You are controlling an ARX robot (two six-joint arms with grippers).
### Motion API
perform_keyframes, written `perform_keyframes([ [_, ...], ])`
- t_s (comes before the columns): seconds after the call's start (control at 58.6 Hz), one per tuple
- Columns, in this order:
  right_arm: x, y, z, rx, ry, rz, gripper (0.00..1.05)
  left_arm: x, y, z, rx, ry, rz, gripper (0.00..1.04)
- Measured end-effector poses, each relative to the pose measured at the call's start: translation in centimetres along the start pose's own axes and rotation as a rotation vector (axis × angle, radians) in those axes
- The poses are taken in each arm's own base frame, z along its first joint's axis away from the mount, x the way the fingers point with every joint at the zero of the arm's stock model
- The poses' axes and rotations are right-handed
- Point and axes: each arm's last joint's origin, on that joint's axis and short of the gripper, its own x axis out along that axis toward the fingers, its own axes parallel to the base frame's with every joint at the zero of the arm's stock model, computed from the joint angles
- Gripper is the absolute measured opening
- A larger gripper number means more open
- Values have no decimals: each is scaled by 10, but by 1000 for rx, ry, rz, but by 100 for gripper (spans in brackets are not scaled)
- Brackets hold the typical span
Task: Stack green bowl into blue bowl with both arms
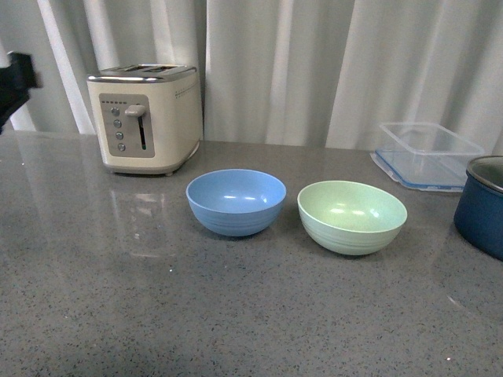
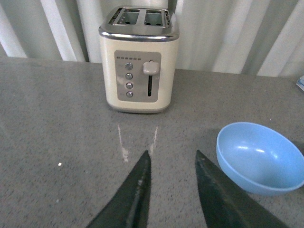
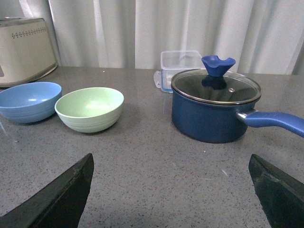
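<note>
The blue bowl [image 1: 236, 201] and the green bowl [image 1: 351, 216] sit upright side by side on the grey counter, both empty, the green one to the right. The blue bowl also shows in the left wrist view [image 2: 260, 157], and both show in the right wrist view, blue [image 3: 28, 101] and green [image 3: 90, 109]. My left gripper [image 2: 172, 154] is open and empty, over bare counter between the toaster and the blue bowl. My right gripper [image 3: 171, 159] is wide open and empty, over bare counter short of the green bowl and the pot. Only a black piece of the left arm [image 1: 14, 82] shows in the front view.
A cream toaster [image 1: 145, 118] stands at the back left. A clear lidded container [image 1: 427, 154] sits at the back right. A dark navy pot [image 3: 214, 105] with a glass lid and a long blue handle [image 3: 275, 121] stands right of the green bowl. White curtains hang behind the counter.
</note>
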Motion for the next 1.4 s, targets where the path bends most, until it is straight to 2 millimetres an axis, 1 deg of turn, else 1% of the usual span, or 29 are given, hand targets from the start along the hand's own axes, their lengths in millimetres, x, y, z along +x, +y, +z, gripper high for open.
perform_keyframes([
  [0.068,0,0,0,0,0,0,95,-11,4,-8,1,-7,0,8],
  [0.085,0,0,0,0,0,0,95,-16,5,-12,1,-8,0,3],
  [0.205,0,0,0,0,0,0,95,-33,11,-31,5,6,0,4],
  [0.341,0,0,0,0,0,0,95,-50,15,-45,5,9,1,4],
  [0.393,0,0,0,0,0,0,95,-60,23,-52,5,9,-16,4],
  [0.58,0,0,0,0,0,0,95,-78,27,-64,5,2,3,4],
  [0.922,0,0,0,0,0,0,95,-101,27,-78,5,5,3,4],
  [1.212,0,0,0,0,0,0,95,-114,27,-85,5,4,3,4],
  [1.263,0,0,0,0,0,0,95,-116,27,-89,5,-5,3,4],
  [1.4,0,0,0,0,0,0,95,-120,27,-87,6,-21,2,4],
])
